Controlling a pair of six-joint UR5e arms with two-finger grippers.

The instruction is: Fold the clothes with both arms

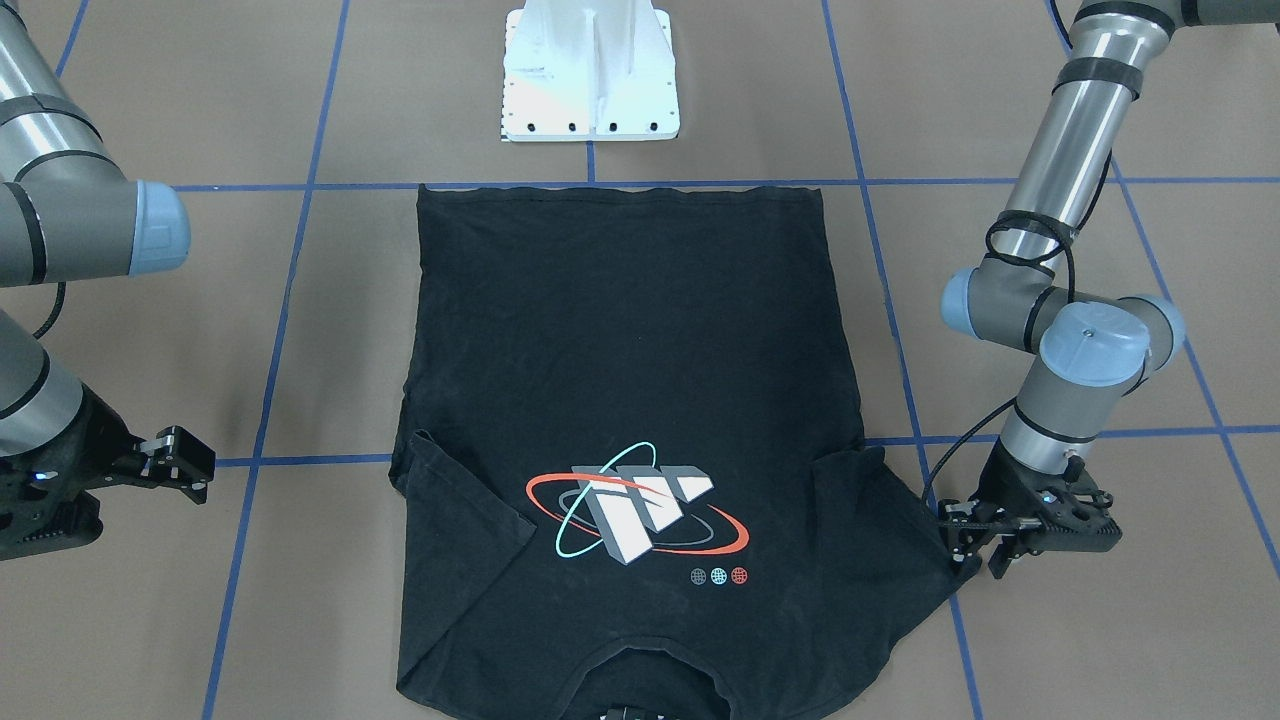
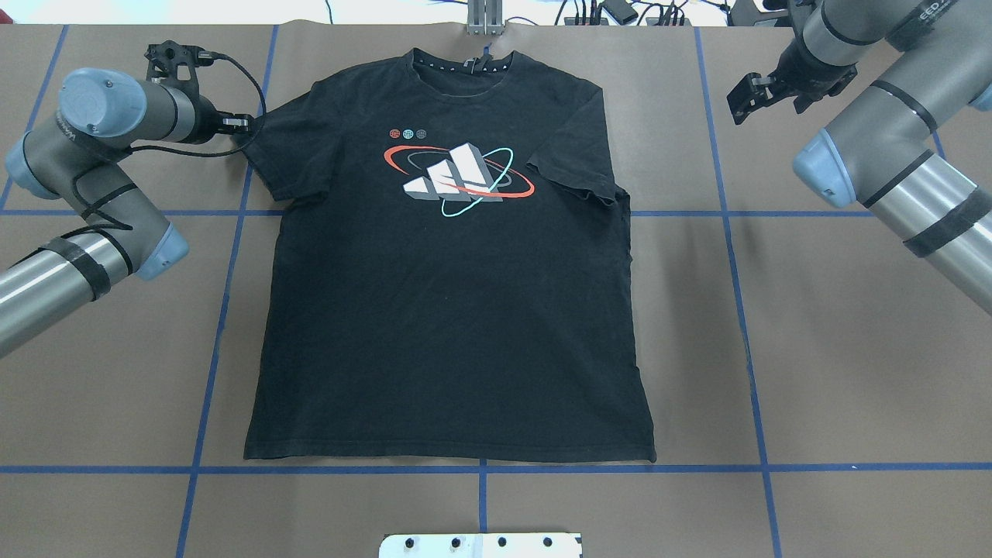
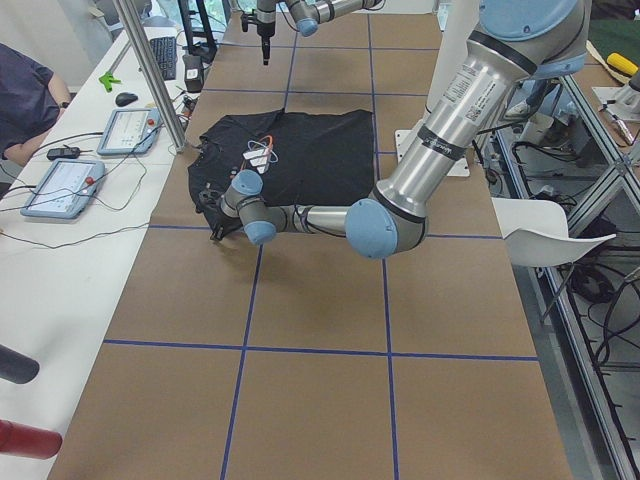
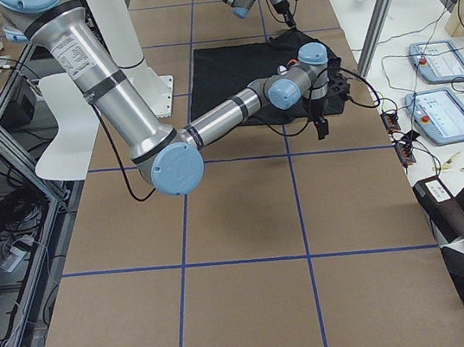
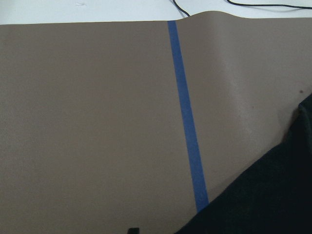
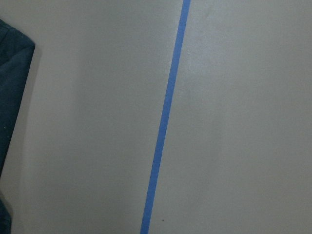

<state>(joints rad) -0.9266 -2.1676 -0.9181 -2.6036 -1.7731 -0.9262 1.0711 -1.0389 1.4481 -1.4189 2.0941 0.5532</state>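
Across the middle of the brown table (image 2: 814, 349) the black T-shirt (image 2: 449, 310) lies flat, chest print (image 2: 459, 180) up. Its collar (image 2: 463, 62) is close to the far edge, and its hem runs just inside a blue tape line (image 2: 620, 469) in front of the white pedestal base (image 1: 590, 70). The sleeve on the robot's left is spread out flat. The one on its right is creased back toward the body.

The left gripper (image 1: 978, 552) sits low at the tip of the spread sleeve, its fingers looking parted. The right gripper (image 1: 190, 468) hangs well apart from the shirt over bare table, fingers spread. Wide bare surface flanks both long side edges of the shirt.
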